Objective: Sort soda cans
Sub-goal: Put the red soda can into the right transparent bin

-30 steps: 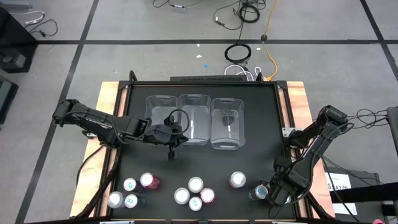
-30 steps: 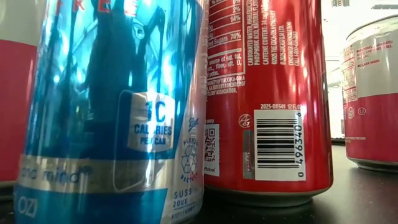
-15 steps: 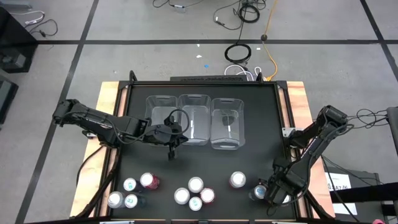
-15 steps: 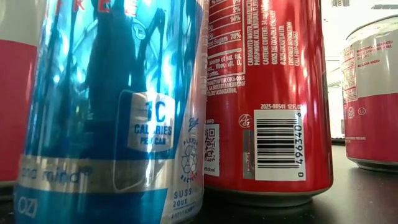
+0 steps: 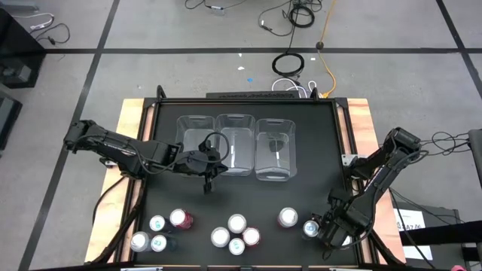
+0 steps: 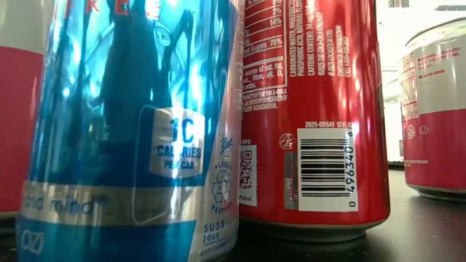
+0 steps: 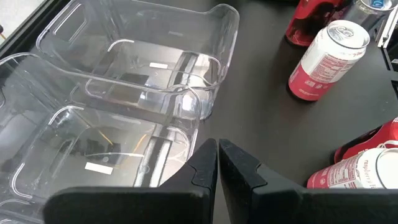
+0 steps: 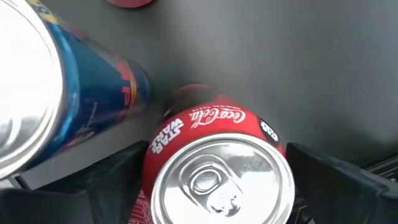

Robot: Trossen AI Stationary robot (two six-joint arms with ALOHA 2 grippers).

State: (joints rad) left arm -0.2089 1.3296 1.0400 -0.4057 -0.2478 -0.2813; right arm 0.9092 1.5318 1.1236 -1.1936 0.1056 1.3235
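Several soda cans stand upright along the table's near edge: one group at the left (image 5: 158, 232), one in the middle (image 5: 236, 235), and a red-topped can (image 5: 288, 217) beside a blue one (image 5: 310, 228) at the right. My right gripper (image 5: 325, 229) points down over a red cola can (image 8: 217, 168), which stands on the table. It is open, with one finger on each side of the can. The blue can (image 8: 37, 93) stands close beside the red one. My left gripper (image 5: 209, 177) hangs shut in front of the clear bins (image 5: 235, 143), holding nothing. My right gripper straddles the red cola can's upper wall (image 8: 211, 121) from above, with its fingers (image 8: 118, 180) pointing down on opposite sides. I cannot tell whether the fingers touch the can. The can stands upright on the table.
Three clear plastic bins stand side by side at the table's far middle (image 7: 143, 68). A pinkish-red can (image 7: 326, 59) and others stand between the bins and the near edge. In the low view a blue can (image 6: 131, 131) and a red can (image 6: 313, 116) fill the foreground. Wooden side rails (image 5: 129, 150) border the table.
My right gripper has turned a little above the cans at the near right and has come slightly toward the blue can. The cans, except the blue one at the right, and my left arm have kept still.
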